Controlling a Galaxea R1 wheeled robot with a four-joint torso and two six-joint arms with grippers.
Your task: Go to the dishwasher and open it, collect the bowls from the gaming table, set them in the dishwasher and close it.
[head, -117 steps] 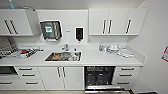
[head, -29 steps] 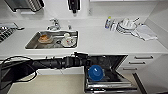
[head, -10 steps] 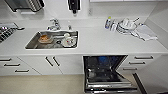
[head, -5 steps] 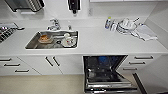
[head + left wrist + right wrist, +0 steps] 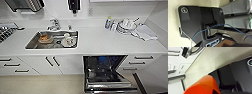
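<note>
A long white worktop point(image 5: 100, 41) runs side to side with a steel sink point(image 5: 51, 40) set into it. Beneath its right part, the dishwasher point(image 5: 107, 72) stands open, its door folded down and forward, dark rack pulled out, a blue bowl point(image 5: 103, 59) deep inside. In the right wrist view a smooth orange-red bowl point(image 5: 203, 85) shows large; whether either gripper is closed cannot be told.
</note>
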